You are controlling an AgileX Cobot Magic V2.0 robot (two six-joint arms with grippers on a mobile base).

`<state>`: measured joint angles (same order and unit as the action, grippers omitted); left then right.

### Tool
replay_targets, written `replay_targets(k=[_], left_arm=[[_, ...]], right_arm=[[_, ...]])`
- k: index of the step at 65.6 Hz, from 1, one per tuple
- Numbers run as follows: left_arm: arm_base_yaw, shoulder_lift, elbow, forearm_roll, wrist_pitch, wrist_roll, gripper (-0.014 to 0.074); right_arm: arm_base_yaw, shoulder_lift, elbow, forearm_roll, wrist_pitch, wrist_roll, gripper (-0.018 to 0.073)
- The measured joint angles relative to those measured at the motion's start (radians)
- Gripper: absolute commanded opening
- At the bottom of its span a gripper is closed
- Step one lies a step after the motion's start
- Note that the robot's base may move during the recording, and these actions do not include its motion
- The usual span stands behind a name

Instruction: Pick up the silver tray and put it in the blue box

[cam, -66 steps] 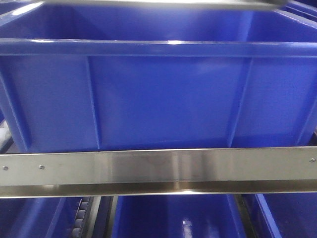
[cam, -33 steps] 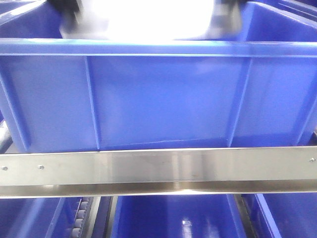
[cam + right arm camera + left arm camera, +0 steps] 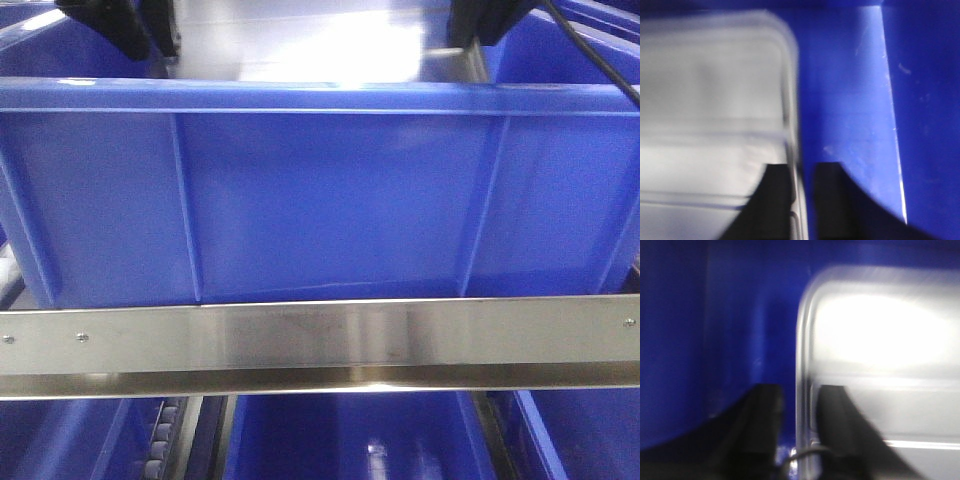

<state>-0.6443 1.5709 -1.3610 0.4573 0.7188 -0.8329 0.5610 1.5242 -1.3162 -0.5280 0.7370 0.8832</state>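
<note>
The silver tray (image 3: 300,45) hangs just behind the near rim of the blue box (image 3: 320,200), its shiny surface glaring and blurred. My left gripper (image 3: 110,25) and right gripper (image 3: 485,20) hold it at its two short ends. In the left wrist view the left gripper (image 3: 800,407) straddles the tray's rim (image 3: 802,365) beside the box's inner wall (image 3: 715,315). In the right wrist view the right gripper (image 3: 802,185) straddles the tray's other rim (image 3: 790,100) next to the box's wall (image 3: 850,100). The box's floor is hidden.
A straight stainless steel rail (image 3: 320,345) runs across in front of the box. Below it are more blue crates (image 3: 350,440) and a roller track (image 3: 165,435). Other blue crates stand at the far right (image 3: 610,20).
The tray has come down from the top edge of the view to behind the box's near rim. Both grippers have come into view with it.
</note>
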Motion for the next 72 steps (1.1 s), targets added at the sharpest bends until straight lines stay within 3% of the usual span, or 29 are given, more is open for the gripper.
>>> replay_targets(k=[14, 19, 30, 33, 42, 58, 72], left_arm=[[0.018, 0.0, 0.0, 0.004, 0.035, -0.002, 0.0305], [0.018, 0.0, 0.0, 0.004, 0.035, -0.002, 0.0276], [0.018, 0.0, -0.023, -0.039, 0.033, -0.003, -0.0034], [0.018, 0.0, -0.032, -0.047, 0.025, -0.003, -0.0111], [0.018, 0.0, -0.038, -0.027, -0.02, -0.003, -0.0098], [0.018, -0.122, -0.03, -0.01, 0.02, -0.003, -0.0092], [0.018, -0.371, 0.166, 0.01, -0.174, 0.011, -0.0092]], right_arm=[[0.0, 0.0, 0.0, -0.022, 0.01, 0.0, 0.0454], [0.0, 0.0, 0.0, -0.022, 0.007, 0.0, 0.0399], [0.0, 0.0, 0.0, -0.024, -0.002, 0.0, 0.0065], [0.0, 0.0, 0.0, -0.024, -0.006, 0.0, 0.0051], [0.0, 0.0, 0.0, -0.044, -0.059, 0.0, 0.0057], [0.009, -0.118, 0.0, -0.072, -0.155, -0.04, 0.0055], [0.009, -0.326, 0.145, -0.097, -0.309, -0.155, 0.0055]])
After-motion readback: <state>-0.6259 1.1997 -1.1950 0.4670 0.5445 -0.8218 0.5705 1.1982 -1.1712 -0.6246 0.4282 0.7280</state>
